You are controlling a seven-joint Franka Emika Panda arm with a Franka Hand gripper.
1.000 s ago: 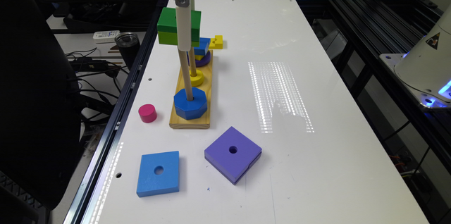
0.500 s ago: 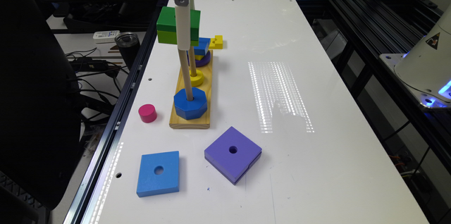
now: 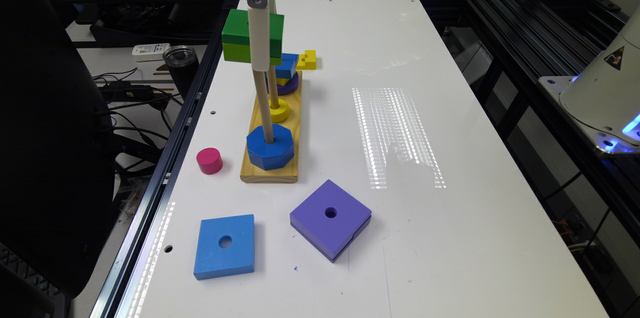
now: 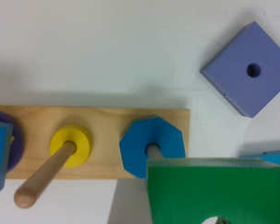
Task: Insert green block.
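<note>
The green block [image 3: 237, 33], dark green over lime, hangs in the air above the wooden peg base [image 3: 270, 174]. My gripper [image 3: 260, 58] comes down from above and is shut on it, one white finger crossing its front. In the wrist view the green block [image 4: 214, 191] sits close to the camera, its round hole cut off by the frame edge. It covers the top of the end peg, which carries a blue octagon [image 4: 151, 144]. Whether that peg has entered the hole I cannot tell. The middle peg [image 4: 42, 179] holds a yellow ring [image 4: 70, 145].
The far peg carries a purple ring and a blue square piece [image 3: 287, 65], with a small yellow block [image 3: 307, 59] beside it. A pink cylinder [image 3: 209, 160] stands beside the base. A flat blue square [image 3: 225, 245] and a purple square [image 3: 330, 218] lie nearer.
</note>
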